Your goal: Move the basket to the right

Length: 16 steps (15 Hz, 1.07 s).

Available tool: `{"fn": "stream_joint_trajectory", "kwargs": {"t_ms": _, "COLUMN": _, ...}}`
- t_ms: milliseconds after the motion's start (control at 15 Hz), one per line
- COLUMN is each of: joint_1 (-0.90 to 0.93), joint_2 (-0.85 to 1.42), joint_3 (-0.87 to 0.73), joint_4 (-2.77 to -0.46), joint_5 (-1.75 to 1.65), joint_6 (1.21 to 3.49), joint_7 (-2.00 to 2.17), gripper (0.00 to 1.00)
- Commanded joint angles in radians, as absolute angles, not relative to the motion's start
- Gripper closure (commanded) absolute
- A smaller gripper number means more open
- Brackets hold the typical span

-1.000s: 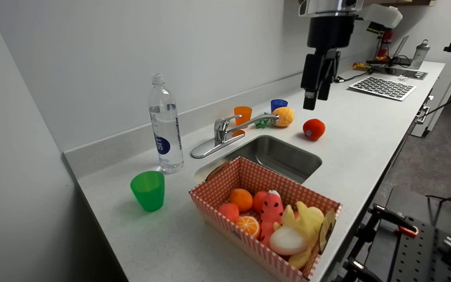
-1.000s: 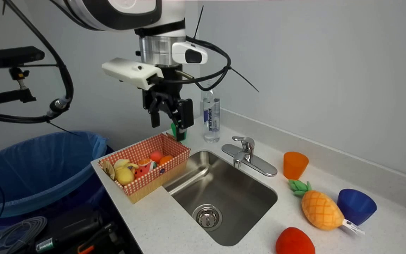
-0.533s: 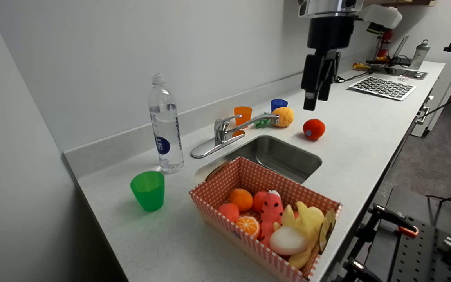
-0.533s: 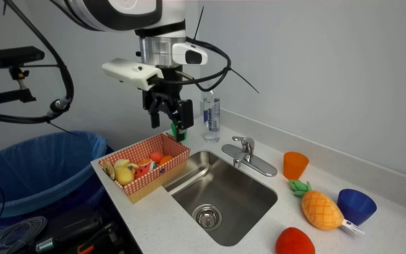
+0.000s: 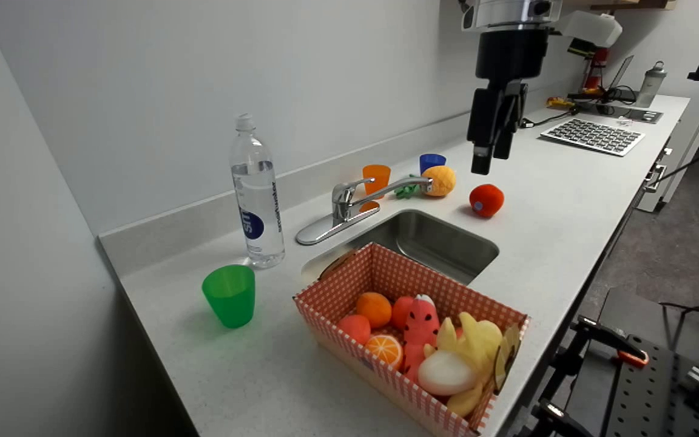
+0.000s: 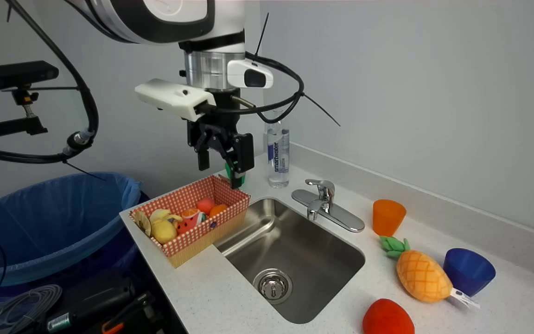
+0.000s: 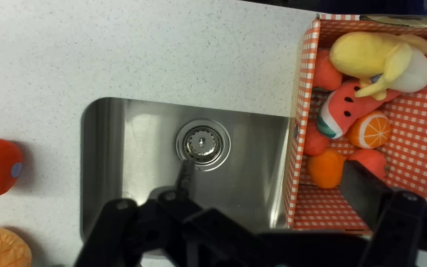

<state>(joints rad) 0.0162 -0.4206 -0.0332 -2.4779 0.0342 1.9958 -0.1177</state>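
The basket (image 5: 422,282) is a red-and-white checkered box holding soft toy fruit, on the white counter beside the sink. It also shows in an exterior view (image 6: 207,241) and at the right of the wrist view (image 7: 328,207). My gripper (image 6: 220,172) is open, empty and pointing down; it appears above the basket and apart from it, and also shows in an exterior view (image 5: 492,161). In the wrist view the gripper (image 7: 268,167) has one finger (image 7: 185,174) over the sink and the other finger (image 7: 361,189) over the basket's inside, with the basket's sink-side wall between them.
The sink (image 6: 313,287) and faucet (image 6: 327,199) adjoin the basket. A bottle (image 5: 258,212) and green cup (image 5: 231,297) stand nearby. A red toy (image 6: 387,317), toy pineapple (image 6: 422,276), orange cup (image 6: 387,217) and blue cup (image 6: 468,271) lie beyond the sink. A bin (image 6: 63,208) stands off the counter.
My gripper has moved down slightly and stays open. The basket and the other things have not moved.
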Motion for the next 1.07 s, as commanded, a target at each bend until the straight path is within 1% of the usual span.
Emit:
{"fn": "stream_joint_trajectory", "kwargs": {"t_ms": 0, "joint_1": 0.025, "joint_2": -0.420, "joint_3": -0.042, "joint_4": -2.469, "joint_5": 0.051, "joint_6": 1.963, "joint_7": -0.153, "gripper": 0.00}}
{"fn": "stream_joint_trajectory", "kwargs": {"t_ms": 333, "joint_1": 0.025, "joint_2": -0.417, "joint_3": -0.042, "joint_4": -2.463, "joint_5": 0.050, "joint_6": 1.912, "joint_7": -0.171, "gripper": 0.00}}
{"fn": "stream_joint_trajectory", "kwargs": {"t_ms": 400, "joint_1": 0.045, "joint_2": -0.329, "joint_3": -0.027, "joint_4": -2.568, "joint_5": 0.083, "joint_6": 2.100, "joint_7": -0.161, "gripper": 0.00}}
{"fn": "stream_joint_trajectory", "kwargs": {"t_ms": 600, "joint_1": 0.054, "joint_2": -0.260, "joint_3": -0.011, "joint_4": -2.621, "joint_5": 0.097, "joint_6": 2.210, "joint_7": -0.135, "gripper": 0.00}}
{"fn": "stream_joint_trajectory", "kwargs": {"t_ms": 667, "joint_1": 0.039, "joint_2": -0.320, "joint_3": -0.018, "joint_4": -2.592, "joint_5": 0.069, "joint_6": 2.133, "joint_7": -0.145, "gripper": 0.00}}
{"fn": "stream_joint_trajectory", "kwargs": {"t_ms": 800, "joint_1": 0.043, "joint_2": -0.258, "joint_3": -0.008, "joint_4": -2.621, "joint_5": 0.071, "joint_6": 2.193, "joint_7": -0.142, "gripper": 0.00}}
{"fn": "stream_joint_trajectory", "kwargs": {"t_ms": 1000, "joint_1": 0.043, "joint_2": -0.241, "joint_3": -0.007, "joint_4": -2.618, "joint_5": 0.071, "joint_6": 2.202, "joint_7": -0.142, "gripper": 0.00}}
